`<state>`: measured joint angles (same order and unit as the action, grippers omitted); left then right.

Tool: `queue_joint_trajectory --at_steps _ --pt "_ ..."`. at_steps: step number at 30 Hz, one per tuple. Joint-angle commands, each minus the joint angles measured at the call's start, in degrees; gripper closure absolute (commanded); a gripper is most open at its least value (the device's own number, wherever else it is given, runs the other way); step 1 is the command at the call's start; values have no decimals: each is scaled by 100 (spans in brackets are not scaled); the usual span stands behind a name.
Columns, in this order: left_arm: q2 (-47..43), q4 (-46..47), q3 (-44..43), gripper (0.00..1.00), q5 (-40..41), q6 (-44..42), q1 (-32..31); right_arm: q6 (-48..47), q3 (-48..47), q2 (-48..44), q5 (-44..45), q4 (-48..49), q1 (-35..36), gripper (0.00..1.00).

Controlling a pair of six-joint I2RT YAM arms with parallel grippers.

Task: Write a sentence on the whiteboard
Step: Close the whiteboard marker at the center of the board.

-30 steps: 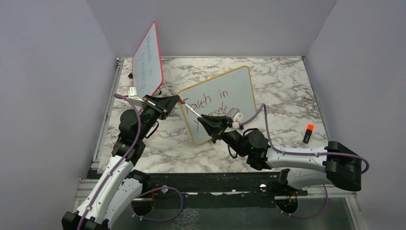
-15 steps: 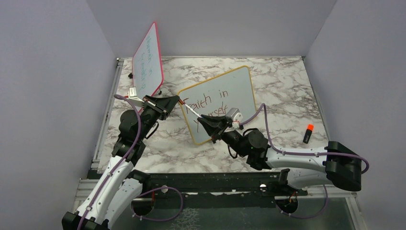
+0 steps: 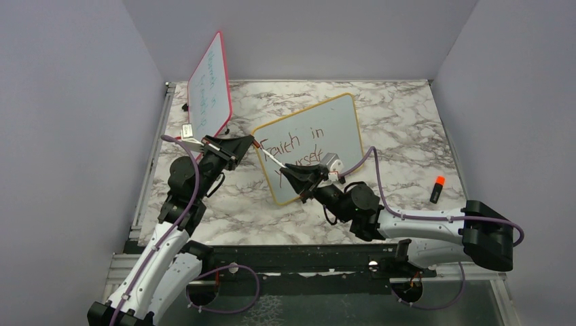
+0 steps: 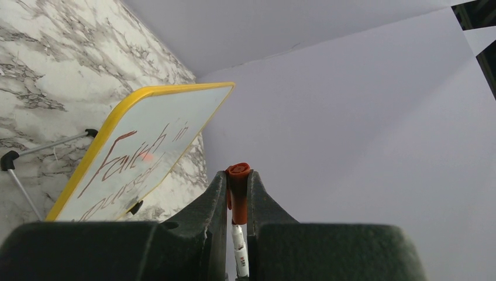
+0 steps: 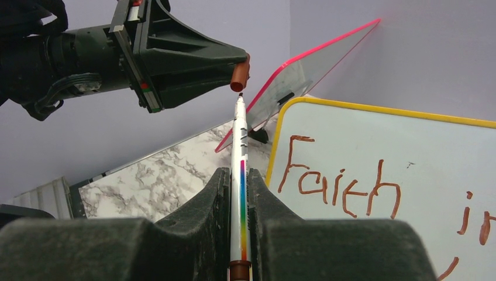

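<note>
Hardly anything has moved this past second: the left tool (image 4: 237,181) stays clamped on the red cap (image 4: 237,171) and the right tool (image 5: 239,175) on the marker (image 5: 238,134), whose tip sits just under the cap. On the desk (image 3: 407,122) the whiteboard (image 3: 343,119) stands tilted, and its sentence (image 3: 292,144) looks nearly done.

A marble-patterned table (image 3: 407,115) fills the floor of the scene, enclosed by plain grey walls (image 3: 299,34). At its far left a red-pink-framed board (image 3: 209,88) stands tilted on edge, with faint green-blue writing on its face. Well apart from it, near the table's right edge, lies a short black pen (image 3: 437,189) with an orange cap.
</note>
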<state>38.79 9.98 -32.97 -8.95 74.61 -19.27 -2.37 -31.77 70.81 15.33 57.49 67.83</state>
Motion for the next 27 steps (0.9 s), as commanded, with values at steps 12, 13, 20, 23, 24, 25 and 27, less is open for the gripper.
queue_joint_trajectory --at_steps 12,13,20,23,24,25,27 --pt "-50 -49 13 100 62 98 -42 97 5 -124 -76 148 37 99" --pt "-23 -49 5 100 34 91 -42 93 9 -132 -74 155 37 99" --pt "3 -49 26 100 8 41 -42 103 4 -172 -92 175 37 99" --pt "10 -49 12 100 -22 45 -42 100 -5 -159 -54 148 37 99" --pt "17 -49 0 100 -31 45 -42 98 -12 -155 -38 148 37 99" --pt "20 -49 -13 100 -47 33 -42 97 -13 -143 -26 148 37 99" --pt "32 -49 -24 100 -57 28 -42 86 -57 -97 7 112 37 99"
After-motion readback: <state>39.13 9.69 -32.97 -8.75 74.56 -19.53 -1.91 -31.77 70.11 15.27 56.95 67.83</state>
